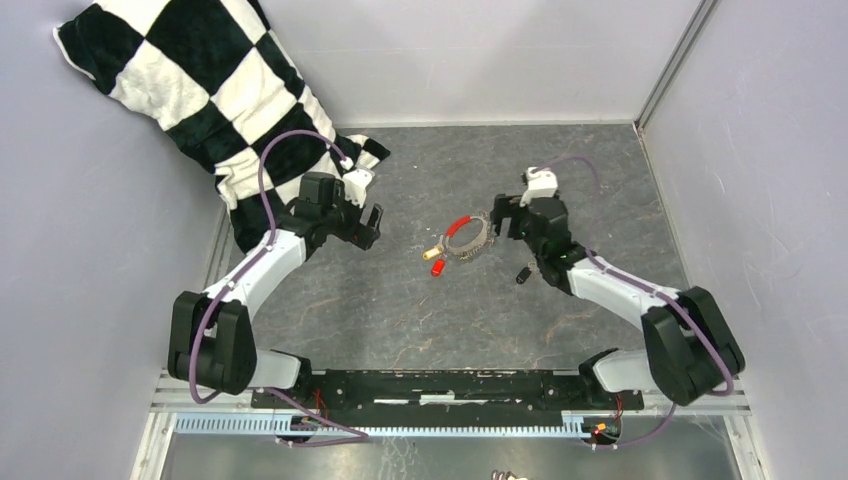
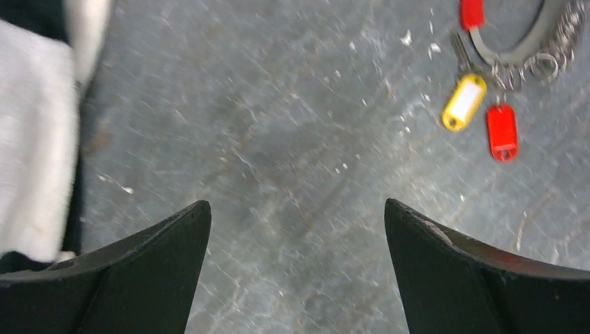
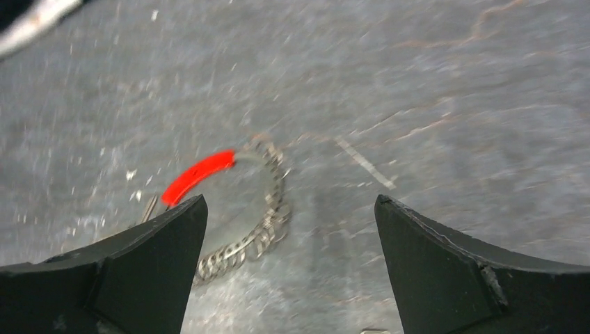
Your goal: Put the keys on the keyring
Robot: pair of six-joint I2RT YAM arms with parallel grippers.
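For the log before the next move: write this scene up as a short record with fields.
left hand: open, empty, above bare table
right hand: open, empty, above the loop's edge
keyring: thin grey metal loop with a red sleeve, flat on the grey table
keys at loop: yellow plastic-headed key and red plastic-headed key, side by side at its rim, seemingly linked to it
loose key: small black-headed key, apart from the loop, beside the right arm
cloth: black-and-white checkered cloth, far left corner
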